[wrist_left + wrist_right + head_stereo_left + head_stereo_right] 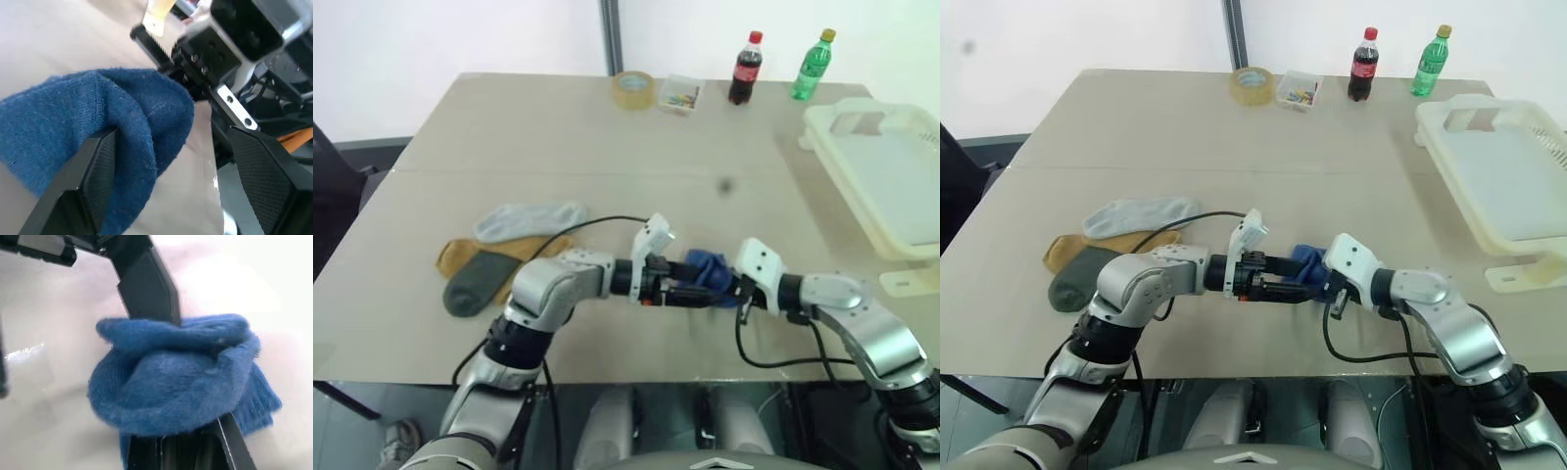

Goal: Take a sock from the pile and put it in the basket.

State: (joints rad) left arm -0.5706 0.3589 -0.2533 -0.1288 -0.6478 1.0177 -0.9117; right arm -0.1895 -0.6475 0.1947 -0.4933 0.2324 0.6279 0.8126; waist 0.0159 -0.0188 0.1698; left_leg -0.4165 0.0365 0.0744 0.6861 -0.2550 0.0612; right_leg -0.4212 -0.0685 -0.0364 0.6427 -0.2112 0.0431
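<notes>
Flanking the far edge — tape roll, two bottles.

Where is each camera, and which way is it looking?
Left eye view: on the head, looking down over the table; both arms show.
Right eye view: beside it, same scene with the basket.
Left wrist view: on the left arm, facing the blue sock between its own open fingers.
Right wrist view: on the right arm, facing the sock it holds.
All four share the sock.

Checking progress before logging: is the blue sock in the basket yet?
Out. The blue sock hangs bunched between both grippers above the table; the basket sits apart.
</notes>
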